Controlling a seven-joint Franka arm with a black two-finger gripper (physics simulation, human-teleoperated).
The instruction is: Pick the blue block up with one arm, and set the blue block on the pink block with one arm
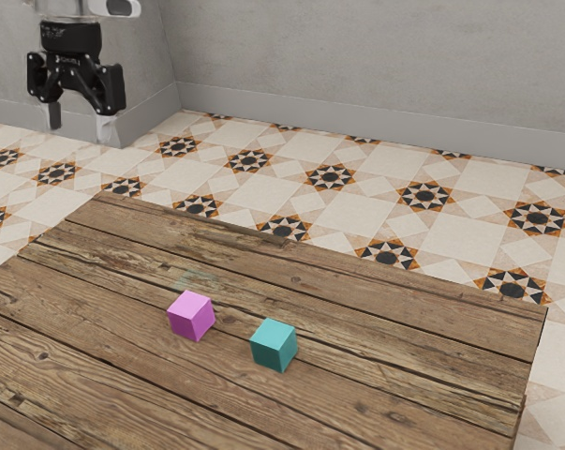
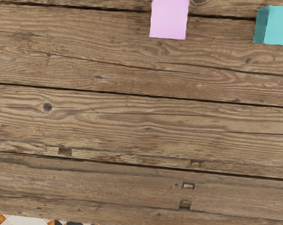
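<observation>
From the side, the gripper (image 1: 79, 120) hangs high above the table's (image 1: 404, 319) far corner, fingers spread wide and holding nothing. The blue block (image 1: 275, 344) sits on the planks near the pink block (image 1: 190, 315), not touching it.

Looking down from the hand, the pink block (image 2: 169, 18) and blue block (image 2: 274, 26) lie side by side. With so little room between them, I'd worry an open finger nudges the pink one on the way down

One block (image 1: 190, 315) sits on the table (image 1: 404, 319) — another block (image 1: 274, 344) toward the exterior view's right
</observation>
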